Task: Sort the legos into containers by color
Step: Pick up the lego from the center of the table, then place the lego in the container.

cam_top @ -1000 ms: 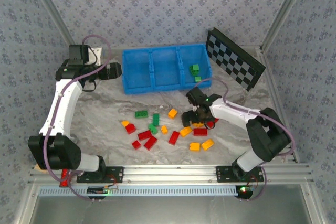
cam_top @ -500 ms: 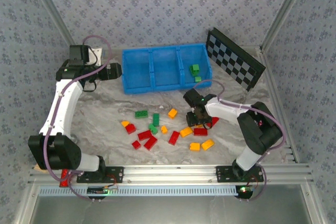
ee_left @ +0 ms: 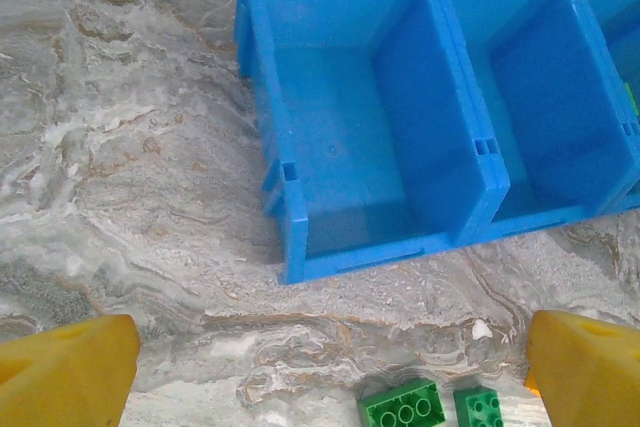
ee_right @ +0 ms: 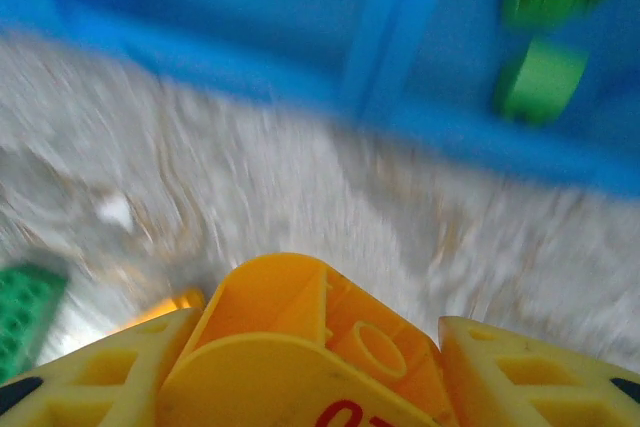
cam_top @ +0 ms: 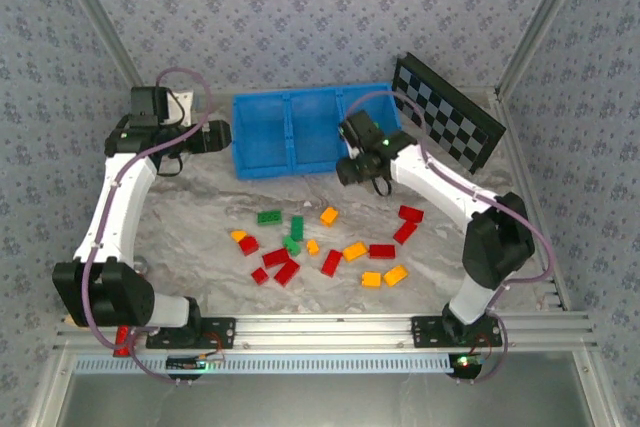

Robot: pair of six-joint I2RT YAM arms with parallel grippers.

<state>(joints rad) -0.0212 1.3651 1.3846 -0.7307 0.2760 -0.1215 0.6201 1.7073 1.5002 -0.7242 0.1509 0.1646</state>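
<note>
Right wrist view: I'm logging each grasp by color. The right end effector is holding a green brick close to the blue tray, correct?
No. The brick in the right end effector is orange-yellow, not green. The right wrist view shows it held close to the blue tray.

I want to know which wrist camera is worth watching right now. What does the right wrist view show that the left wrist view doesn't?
Right wrist: the right gripper shut on an orange brick, and green bricks lying inside the tray. The picture is blurred.
Left wrist: the open left gripper and two bare compartments, seen sharply.
Both: the blue tray, the marbled table, and loose green bricks lying on it.
</note>
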